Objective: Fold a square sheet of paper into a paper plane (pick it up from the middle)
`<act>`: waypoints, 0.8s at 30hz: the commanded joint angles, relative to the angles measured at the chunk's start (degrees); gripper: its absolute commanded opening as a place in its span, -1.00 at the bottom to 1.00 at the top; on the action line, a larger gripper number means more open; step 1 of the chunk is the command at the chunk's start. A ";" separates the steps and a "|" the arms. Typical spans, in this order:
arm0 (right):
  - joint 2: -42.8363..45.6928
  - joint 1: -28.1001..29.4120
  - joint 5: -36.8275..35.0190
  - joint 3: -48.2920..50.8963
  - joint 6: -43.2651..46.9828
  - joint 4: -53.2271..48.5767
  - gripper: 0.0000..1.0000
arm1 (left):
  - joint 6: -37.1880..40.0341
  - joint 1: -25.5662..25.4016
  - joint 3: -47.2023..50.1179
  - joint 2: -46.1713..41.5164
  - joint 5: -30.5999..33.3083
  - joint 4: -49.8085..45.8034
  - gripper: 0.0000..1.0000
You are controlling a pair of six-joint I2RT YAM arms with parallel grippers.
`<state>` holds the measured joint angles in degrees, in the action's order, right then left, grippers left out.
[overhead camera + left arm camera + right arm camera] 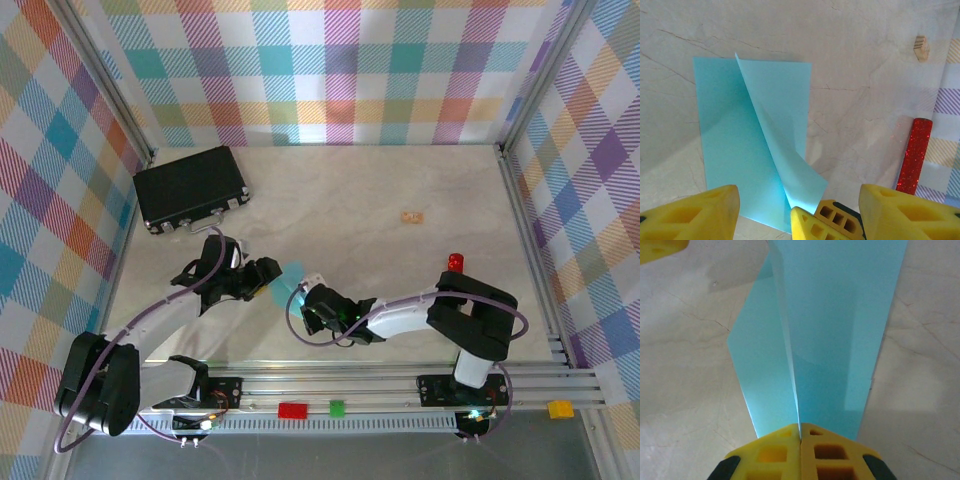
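The square sheet of paper (740, 150) is light turquoise and lies on the marble table, with one half lifted along a centre fold. My right gripper (800, 432) is shut on the near end of that raised fold (840, 315). Its yellow fingertips (822, 222) show between the fingers of my left gripper (799, 197). The left gripper is open, straddles the sheet's near edge and holds nothing. From above, the left gripper (272, 278) and right gripper (305, 292) meet over a small visible patch of paper (295, 270).
A black case (192, 187) lies at the back left. A small tan scrap (411, 216) sits mid-table, and a red glittery marker (456, 262) stands to the right of the grippers. Coloured blocks (293, 409) sit on the front rail. Plaid walls enclose the table.
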<state>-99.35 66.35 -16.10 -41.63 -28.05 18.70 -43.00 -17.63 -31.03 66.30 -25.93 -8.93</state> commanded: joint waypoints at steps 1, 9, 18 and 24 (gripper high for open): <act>-0.78 -1.69 7.39 1.52 -6.24 4.56 -0.93 | 0.72 0.75 0.06 -1.28 0.10 -1.89 0.28; -0.70 -5.36 16.07 6.46 -15.73 15.57 -0.97 | 0.47 0.99 1.10 -0.82 -1.73 -0.03 0.17; -2.53 -8.04 22.70 8.38 -23.20 21.83 -0.98 | 0.71 1.02 2.35 0.88 -6.25 4.63 -0.33; -4.01 -9.09 24.76 8.49 -26.23 22.57 -0.99 | 1.28 1.01 2.93 4.18 -9.65 8.35 -0.57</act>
<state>-102.43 57.65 6.33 -34.04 -51.48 38.81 -42.35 -17.10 -28.95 69.12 -32.36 -3.73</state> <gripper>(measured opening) 0.059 0.220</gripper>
